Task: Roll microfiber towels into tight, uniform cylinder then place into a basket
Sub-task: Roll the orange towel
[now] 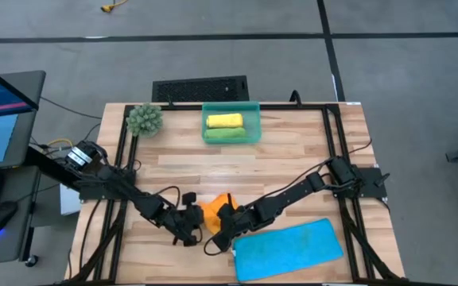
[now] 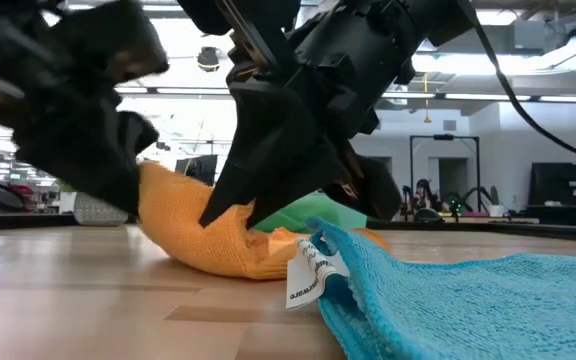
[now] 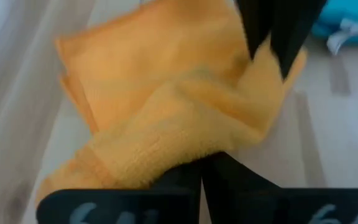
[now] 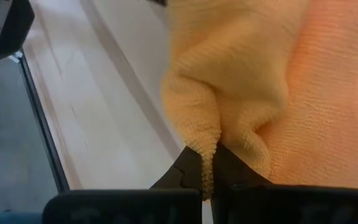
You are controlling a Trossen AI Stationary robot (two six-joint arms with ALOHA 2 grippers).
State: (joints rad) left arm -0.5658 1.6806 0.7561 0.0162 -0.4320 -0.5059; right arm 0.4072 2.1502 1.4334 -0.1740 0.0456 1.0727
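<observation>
Microfiber towels: I count four in all.
Rolled in the translucent teal plastic basket (image 1: pixel 231 107): two, a yellow roll (image 1: pixel 223 121) and a green roll (image 1: pixel 223 134).
Loose on the wooden table (image 1: pixel 293 155): two, a crumpled orange microfiber towel (image 1: pixel 212 210) and a flat bright blue microfiber towel (image 1: pixel 288 249).
Baskets: I see one.
Dark robot arms: two.
Spiky green plant balls (image 1: pixel 145 119): one.

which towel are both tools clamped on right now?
The orange towel, bunched at the table's front between the left tool and right tool. Blue towel lies flat beside it, unheld; yellow and green rolls sit in the basket.
</observation>
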